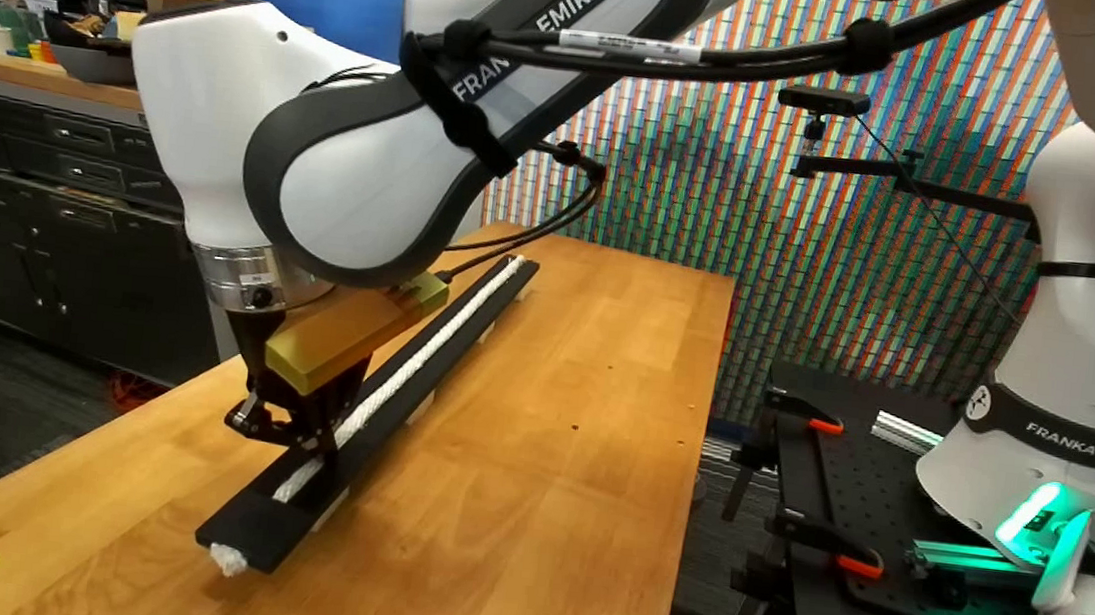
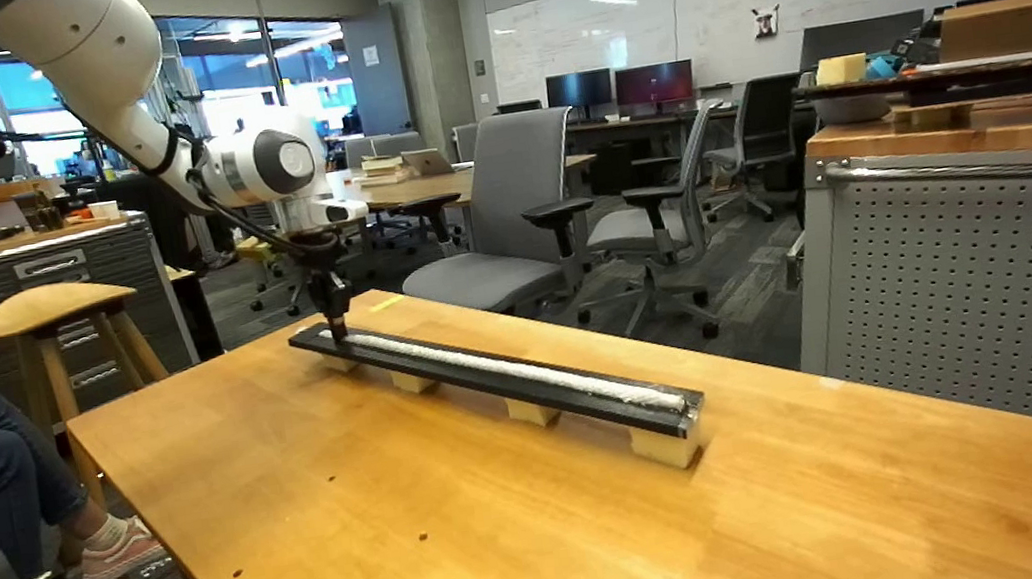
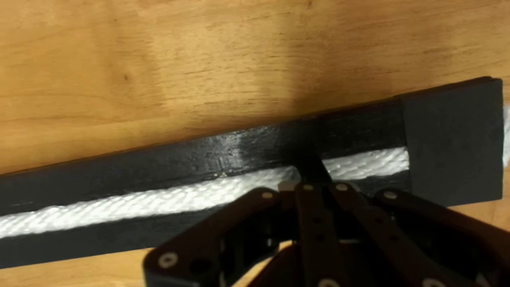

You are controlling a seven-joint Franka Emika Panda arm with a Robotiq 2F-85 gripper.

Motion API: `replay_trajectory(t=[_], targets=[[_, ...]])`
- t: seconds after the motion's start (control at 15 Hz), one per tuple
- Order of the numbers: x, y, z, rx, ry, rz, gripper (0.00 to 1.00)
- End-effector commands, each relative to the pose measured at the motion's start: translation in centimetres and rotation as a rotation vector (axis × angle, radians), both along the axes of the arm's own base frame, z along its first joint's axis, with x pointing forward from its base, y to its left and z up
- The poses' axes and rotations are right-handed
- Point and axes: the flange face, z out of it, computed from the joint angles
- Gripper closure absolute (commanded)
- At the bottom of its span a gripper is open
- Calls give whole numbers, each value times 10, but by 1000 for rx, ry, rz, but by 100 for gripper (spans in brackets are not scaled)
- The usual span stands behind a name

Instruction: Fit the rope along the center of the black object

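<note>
Wooden table (image 1: 538,508) beneath bent arm (image 1: 368,190), closed fingers (image 3: 314,169) down at the rope (image 3: 159,204).

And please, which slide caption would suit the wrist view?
Closed gripper at the white rope, which lies along the middle of the black rail, near its covered end.

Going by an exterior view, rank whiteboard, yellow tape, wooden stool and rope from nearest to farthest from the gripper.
1. Rope: directly under the gripper, along the black object.
2. Yellow tape: at the far corner of the table.
3. Wooden stool: picture left, off the table.
4. Whiteboard: in the far background.
</note>
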Motion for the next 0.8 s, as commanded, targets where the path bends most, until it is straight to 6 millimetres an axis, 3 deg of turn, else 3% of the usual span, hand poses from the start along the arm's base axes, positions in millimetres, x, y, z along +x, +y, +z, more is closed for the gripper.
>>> replay_trajectory(t=[0.0,0.27,0.73], targets=[[5,-13,-11,9,-8,-19,100],[9,-9,-14,12,-10,-25,100],[6,-6,4,6,-41,-34,100]])
